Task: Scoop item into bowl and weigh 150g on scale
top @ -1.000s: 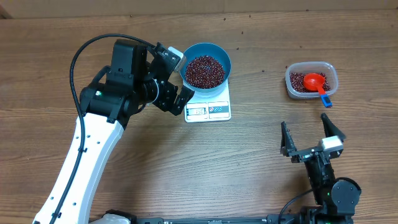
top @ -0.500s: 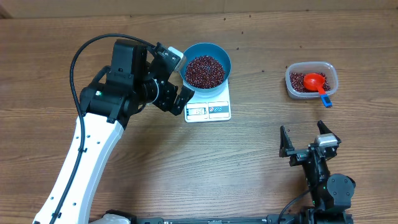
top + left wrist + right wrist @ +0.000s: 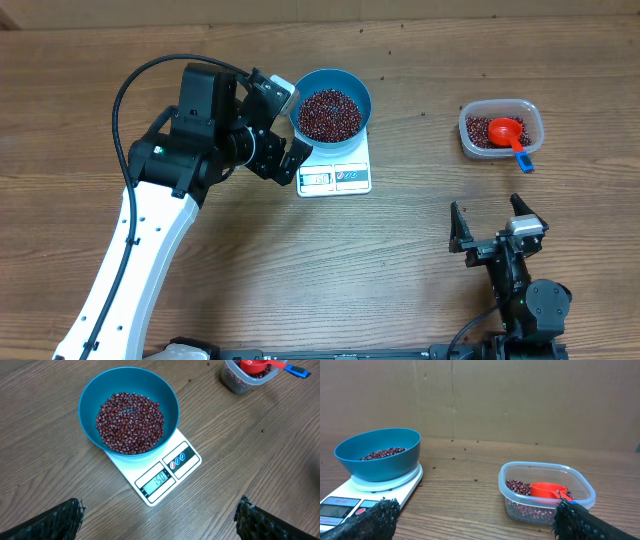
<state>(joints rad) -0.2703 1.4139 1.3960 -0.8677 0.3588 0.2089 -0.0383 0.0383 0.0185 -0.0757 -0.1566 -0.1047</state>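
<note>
Bare wooden tabletop [image 3: 420,130] open at upper centre-right, between round light-blue bowl [image 3: 362,92] and clear plastic tub [image 3: 538,128], black-and-white robot arm [image 3: 200,140] crowding bowl's left.

This is looking like a robotics lab bench. A white-and-black robot arm [image 3: 140,230] trailing a looping black cable [image 3: 117,100] is leaning over a brown wood-grain table [image 3: 400,260]. A smaller black robot arm [image 3: 520,290] is standing at its near edge. A plain brown cardboard sheet [image 3: 520,400] is serving as the back wall, and a small flat white kitchen scale [image 3: 160,477] is sitting on the tabletop.
</note>
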